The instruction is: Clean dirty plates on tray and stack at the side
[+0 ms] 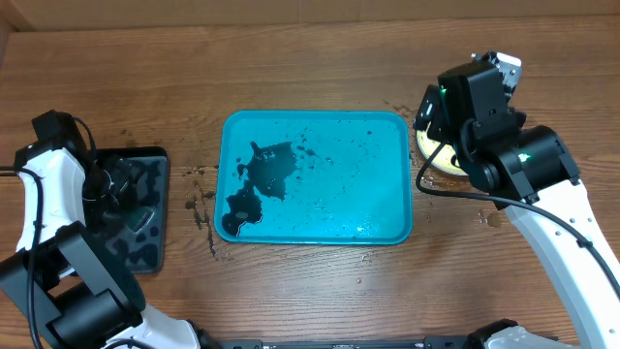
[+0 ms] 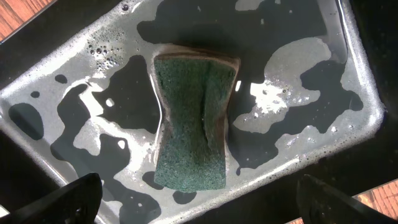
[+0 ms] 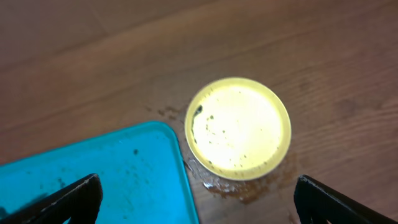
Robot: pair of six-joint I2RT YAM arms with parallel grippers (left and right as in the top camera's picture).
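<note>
Left fingers and right fingers both spread wide, holding nothing.
Yellow-green speckled round plate sits on wet wooden surface just beside turquoise rectangular plastic tray corner, dark specks on it. Risk: pinching its rim could skid it. Green sponge lies in black tray.

- Right wrist view: the yellow-green plate is washed out by glare at its centre, so marks there are unreadable. Whether other plates lie beneath it cannot be determined.
- Overhead view: the same plate is largely covered by the right arm; only a yellow sliver shows.
- Right wrist view: the turquoise tray is cut off at the left and bottom edges.
- Left wrist view: the black tray is cut off at the top edge.
- Overhead view: the sponge is not discernible beside the left arm.
</note>
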